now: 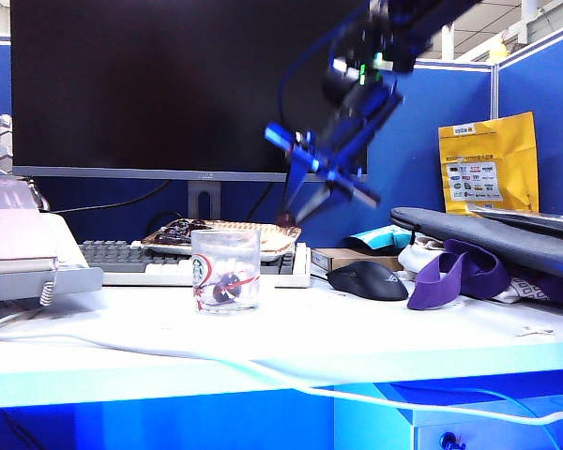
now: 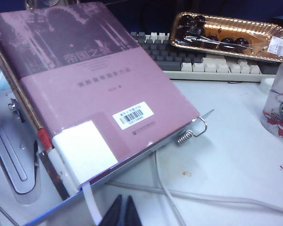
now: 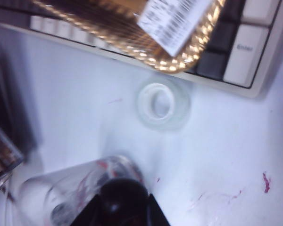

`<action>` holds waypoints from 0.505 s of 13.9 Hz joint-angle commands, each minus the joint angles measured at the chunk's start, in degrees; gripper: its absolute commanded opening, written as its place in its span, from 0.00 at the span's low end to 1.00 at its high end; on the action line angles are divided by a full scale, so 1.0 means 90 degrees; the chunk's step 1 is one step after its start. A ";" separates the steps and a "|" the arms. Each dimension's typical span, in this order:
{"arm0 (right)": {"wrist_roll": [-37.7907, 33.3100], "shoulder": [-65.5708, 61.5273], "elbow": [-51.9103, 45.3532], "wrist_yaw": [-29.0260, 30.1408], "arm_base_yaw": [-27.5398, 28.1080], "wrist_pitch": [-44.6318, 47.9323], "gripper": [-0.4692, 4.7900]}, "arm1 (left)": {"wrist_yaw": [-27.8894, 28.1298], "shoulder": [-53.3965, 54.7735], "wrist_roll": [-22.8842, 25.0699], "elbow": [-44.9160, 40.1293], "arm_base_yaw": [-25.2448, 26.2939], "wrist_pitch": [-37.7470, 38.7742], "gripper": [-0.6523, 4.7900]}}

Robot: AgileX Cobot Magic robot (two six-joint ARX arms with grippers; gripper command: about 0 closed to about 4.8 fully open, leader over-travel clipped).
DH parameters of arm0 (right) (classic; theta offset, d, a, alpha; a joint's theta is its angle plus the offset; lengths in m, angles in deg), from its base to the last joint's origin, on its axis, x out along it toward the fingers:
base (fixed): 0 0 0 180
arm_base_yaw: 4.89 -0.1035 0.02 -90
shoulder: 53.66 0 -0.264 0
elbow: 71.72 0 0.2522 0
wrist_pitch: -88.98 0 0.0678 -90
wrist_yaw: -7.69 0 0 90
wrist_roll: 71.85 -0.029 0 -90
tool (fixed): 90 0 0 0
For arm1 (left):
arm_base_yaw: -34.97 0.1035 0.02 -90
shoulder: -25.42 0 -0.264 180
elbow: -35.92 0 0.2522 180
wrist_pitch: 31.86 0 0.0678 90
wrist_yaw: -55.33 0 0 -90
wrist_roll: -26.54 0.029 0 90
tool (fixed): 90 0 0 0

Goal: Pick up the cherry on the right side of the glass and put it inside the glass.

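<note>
The glass (image 1: 225, 270) stands on the white desk in front of the keyboard; it is a clear tumbler with a green logo and red markings. A dark shape shows low inside it. My right gripper (image 1: 287, 217) hangs in the air above and to the right of the glass, tilted down to the left. It is shut on the cherry (image 3: 123, 198), a dark glossy ball between the black fingers, with the glass (image 3: 75, 190) just to the left in the right wrist view. My left gripper (image 2: 124, 213) is shut and empty, low over the desk beside a book stand, far from the glass (image 2: 279, 107).
A black mouse (image 1: 366, 279) and a purple strap (image 1: 455, 272) lie right of the glass. Behind it are a keyboard (image 1: 141, 258) and a gold tray of cherries (image 2: 226, 35). A roll of clear tape sits near the keyboard. A pink book (image 2: 85, 89) and white cables (image 1: 291, 380) occupy the left and front.
</note>
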 commanded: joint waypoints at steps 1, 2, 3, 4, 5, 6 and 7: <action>0.0265 0.0041 0.0386 0.0063 -0.0034 -0.0537 0.34 | -0.0022 -0.0019 0.0027 -0.0002 0.0005 0.0078 0.11; 0.0389 0.0041 0.0505 0.0131 -0.0034 -0.0741 0.34 | -0.0022 -0.0019 0.0027 -0.0002 0.0005 0.0075 0.11; 0.0457 0.0041 0.0605 0.0240 -0.0034 -0.0906 0.34 | -0.0022 -0.0019 0.0027 -0.0002 0.0005 0.0075 0.11; 0.0537 0.0046 0.0622 0.0381 -0.0051 -0.0952 0.34 | -0.0024 -0.0019 0.0027 -0.0002 0.0005 0.0075 0.11; 0.0576 0.0046 0.0619 0.0420 -0.0100 -0.1035 0.34 | -0.0022 -0.0019 0.0027 -0.0002 0.0005 0.0075 0.11; 0.0712 0.0044 0.0619 0.0435 -0.0170 -0.1137 0.34 | -0.0022 -0.0019 0.0027 -0.0002 0.0005 0.0075 0.11; 0.0959 0.0044 0.0614 0.0408 -0.0335 -0.1183 0.34 | -0.0024 -0.0019 0.0027 -0.0002 0.0005 0.0075 0.11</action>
